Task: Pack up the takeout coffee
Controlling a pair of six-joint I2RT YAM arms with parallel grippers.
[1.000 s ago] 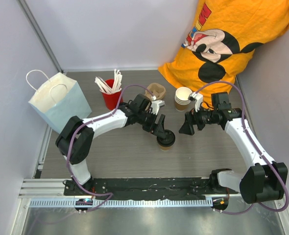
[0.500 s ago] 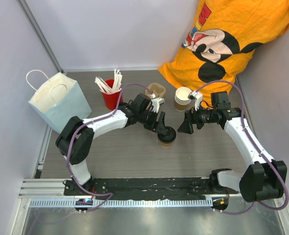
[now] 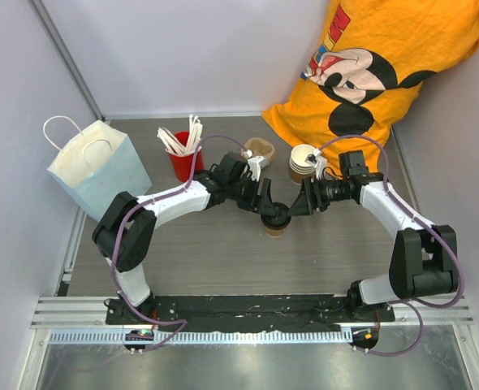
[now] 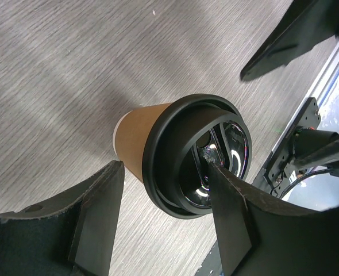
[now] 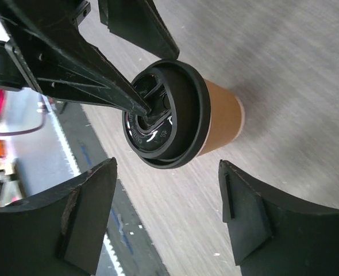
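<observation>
At the near edge of the counter [image 3: 207,260], a grey wood-grain surface, a black rail carries two arm bases.

The one coffee cup [image 3: 276,231] stands upright about the middle of the counter. Its wall is smooth brown kraft paper, tapering downward to a white rolled bottom rim. The lid [image 5: 184,109] is round, glossy black plastic with a raised rim and a sunken, ridged top that catches reflections; it sits on the cup.

The left end effector [image 4: 165,167] reaches in from the left edge side with its jaws spread. One matte black fingertip [image 4: 224,190] rests on the lid's sunken top, and the other finger lies just outside the rim; I cannot tell whether that one touches. The right end effector [image 5: 166,165] points at the cup from the right edge side, with its jaws wide apart and nothing between them. It is near the cup and clear of it.

Toward the far edge stand one red plastic cup [image 3: 184,166] full of thin white sticks [image 3: 187,134], one brown pulp carrier [image 3: 260,149] with rounded moulded walls, and one stack of brown paper cups [image 3: 302,165], white inside. How many are stacked is unclear. By the left edge stands one pale blue paper bag [image 3: 100,171] with white cord handles. One crumpled orange cloth [image 3: 402,49], printed with a cartoon mouse, fills the far right corner.
</observation>
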